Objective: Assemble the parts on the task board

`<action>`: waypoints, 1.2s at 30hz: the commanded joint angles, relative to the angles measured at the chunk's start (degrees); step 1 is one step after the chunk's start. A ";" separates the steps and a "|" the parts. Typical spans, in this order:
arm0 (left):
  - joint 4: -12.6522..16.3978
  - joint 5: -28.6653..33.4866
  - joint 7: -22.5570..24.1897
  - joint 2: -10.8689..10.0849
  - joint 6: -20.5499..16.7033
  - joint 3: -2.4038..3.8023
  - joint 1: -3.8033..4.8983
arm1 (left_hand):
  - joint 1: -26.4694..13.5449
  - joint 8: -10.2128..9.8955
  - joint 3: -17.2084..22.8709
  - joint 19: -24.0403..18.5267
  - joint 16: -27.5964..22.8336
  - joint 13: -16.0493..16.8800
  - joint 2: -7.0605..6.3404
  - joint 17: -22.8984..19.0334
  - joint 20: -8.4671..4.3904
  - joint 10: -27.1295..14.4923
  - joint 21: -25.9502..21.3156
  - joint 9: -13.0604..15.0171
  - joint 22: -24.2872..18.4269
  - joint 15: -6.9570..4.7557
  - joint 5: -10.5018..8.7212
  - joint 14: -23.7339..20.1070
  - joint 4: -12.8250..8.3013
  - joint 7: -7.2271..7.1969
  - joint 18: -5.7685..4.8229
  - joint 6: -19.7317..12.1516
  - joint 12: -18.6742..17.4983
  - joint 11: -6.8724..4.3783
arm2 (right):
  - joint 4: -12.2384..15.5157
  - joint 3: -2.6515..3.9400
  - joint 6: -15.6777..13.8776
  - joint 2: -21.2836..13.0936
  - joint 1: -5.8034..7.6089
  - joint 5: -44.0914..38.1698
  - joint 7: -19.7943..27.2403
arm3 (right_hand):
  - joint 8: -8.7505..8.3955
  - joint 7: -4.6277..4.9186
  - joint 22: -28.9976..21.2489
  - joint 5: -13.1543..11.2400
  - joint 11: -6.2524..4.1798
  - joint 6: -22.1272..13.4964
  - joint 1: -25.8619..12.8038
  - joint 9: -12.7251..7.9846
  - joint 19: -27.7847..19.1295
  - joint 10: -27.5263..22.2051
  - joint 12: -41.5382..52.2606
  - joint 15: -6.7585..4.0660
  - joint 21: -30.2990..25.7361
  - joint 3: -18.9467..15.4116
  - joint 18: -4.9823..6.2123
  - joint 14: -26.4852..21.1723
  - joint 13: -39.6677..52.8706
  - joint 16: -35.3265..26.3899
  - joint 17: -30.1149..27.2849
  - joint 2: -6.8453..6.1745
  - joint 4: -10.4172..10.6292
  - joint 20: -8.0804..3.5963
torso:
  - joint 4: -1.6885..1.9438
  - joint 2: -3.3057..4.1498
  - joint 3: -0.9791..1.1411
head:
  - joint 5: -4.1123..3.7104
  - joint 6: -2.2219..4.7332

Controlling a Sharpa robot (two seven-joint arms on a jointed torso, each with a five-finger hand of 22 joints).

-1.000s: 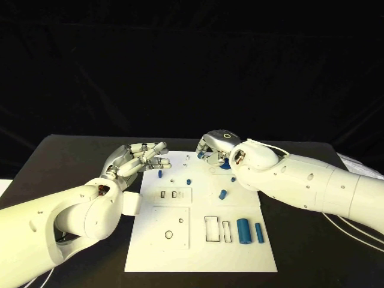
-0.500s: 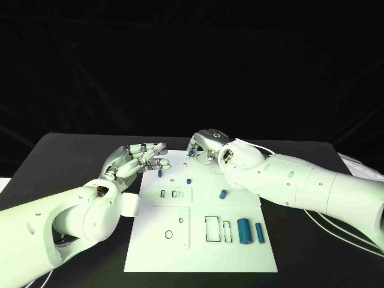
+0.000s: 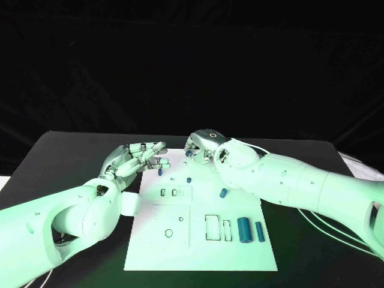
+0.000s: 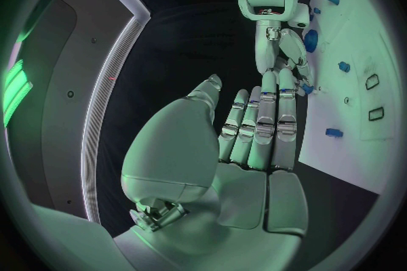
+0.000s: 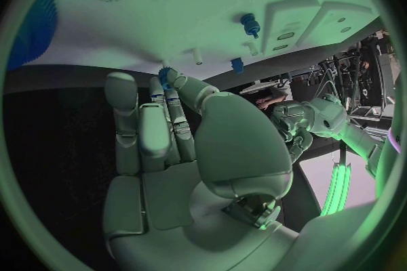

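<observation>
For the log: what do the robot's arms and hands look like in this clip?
Both arms are smooth white rounded shells with small dark screw holes. Each ends in a silver many-fingered hand, the left hand and the right hand; the fingers are segmented metal with paler pads. The right hand's back bears a small yellowish ring mark. Thin white cables trail beside the right arm.

right hand (image 3: 206, 146) grasp: fingertips curled around a small blue part (image 5: 163, 74), mostly covered; pinched or merely touched, cannot tell
task board (image 3: 244, 252) far edge: partly hidden behind right hand in head view
blue gear (image 5: 38, 26): cut by circle rim in right wrist view
left hand (image 3: 137, 158) palm: turned away from head camera
</observation>
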 commanded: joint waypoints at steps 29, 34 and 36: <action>0.06 0.04 -0.08 -0.56 1.41 0.05 0.07 | 0.12 -0.33 -0.08 0.45 -0.31 -0.05 0.44 0.13 -0.05 -0.05 0.23 -0.06 0.08 -0.12 -0.33 0.20 -0.36 0.16 0.62 0.27 -0.35 0.27 | 13.46 0.66 0.65 -12.65 0.54 6.02 -3.87 | -1.08 1.70 1.26 4.22 -0.42 -9.72 -4.33 -1.13 -0.35 0.25 5.10 1.24 1.75 -4.30 -0.80 2.01 1.52 2.73 2.87 -4.82 4.01 1.57 | -0.97 -0.04 0.10 | 0.71 0.23; 0.06 0.04 -0.12 -0.67 1.51 0.05 0.07 | 0.12 -0.33 -0.08 0.45 -0.31 -0.05 0.44 0.13 -0.05 -0.05 0.23 -0.06 0.08 -0.12 -0.33 0.20 -0.36 0.16 0.62 0.27 -0.35 0.27 | 16.50 0.88 4.29 -17.01 1.24 9.10 -6.39 | -0.70 0.21 8.01 5.93 -2.44 -9.73 -5.84 -0.99 3.09 8.85 11.07 -0.30 6.16 -8.47 -1.91 3.14 5.56 6.90 9.03 -6.78 5.74 0.25 | -1.47 -0.09 0.21 | 0.92 0.54; 0.03 0.04 -0.15 -0.63 1.58 0.05 0.08 | 0.15 -0.34 -0.08 0.45 -0.33 -0.05 0.45 0.14 -0.05 -0.05 0.23 -0.06 0.08 -0.12 -0.33 0.19 -0.39 0.15 0.62 0.27 -0.35 0.26 | 17.07 0.92 5.94 -18.20 1.40 9.87 -7.30 | -0.47 -0.50 10.21 6.62 -3.23 -9.44 -5.33 -0.86 4.21 9.51 16.05 -1.27 7.73 -11.66 -2.30 3.11 10.57 7.78 9.94 -7.32 6.90 -0.73 | -1.57 -0.09 0.29 | 0.89 0.64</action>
